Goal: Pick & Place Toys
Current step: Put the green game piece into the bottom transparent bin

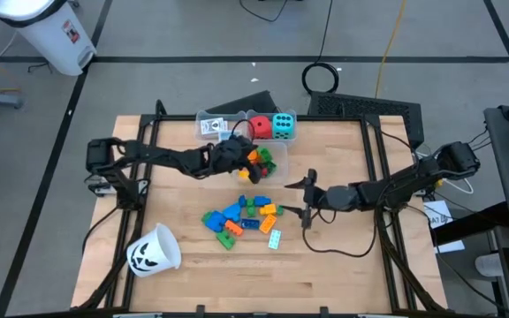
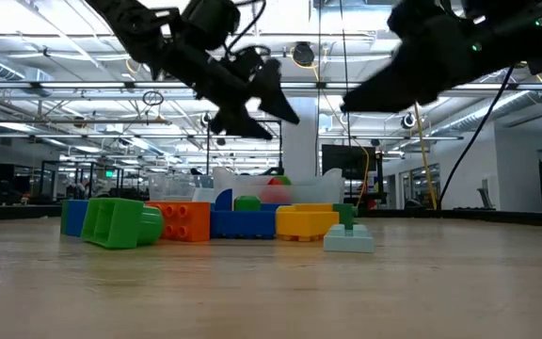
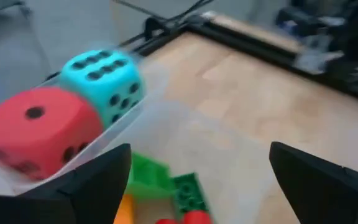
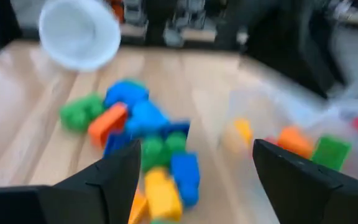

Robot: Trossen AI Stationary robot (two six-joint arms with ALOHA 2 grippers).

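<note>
Table (image 1: 343,256); left hand (image 1: 244,159) hides bin blocks (image 1: 265,159); cards (image 1: 212,126) perhaps unreadable.

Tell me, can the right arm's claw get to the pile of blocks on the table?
Probably yes. The right gripper is open and empty, right beside the pile of blocks. Only bare table lies between them. The left gripper is busy over the clear bin, out of the way.

Toys on the wooden table
Loose blocks (image 1: 241,218) heaped mid-table; more blocks (image 1: 262,162) in a clear bin; red die (image 1: 261,127) and cyan die (image 1: 283,125) side by side behind them.
</note>
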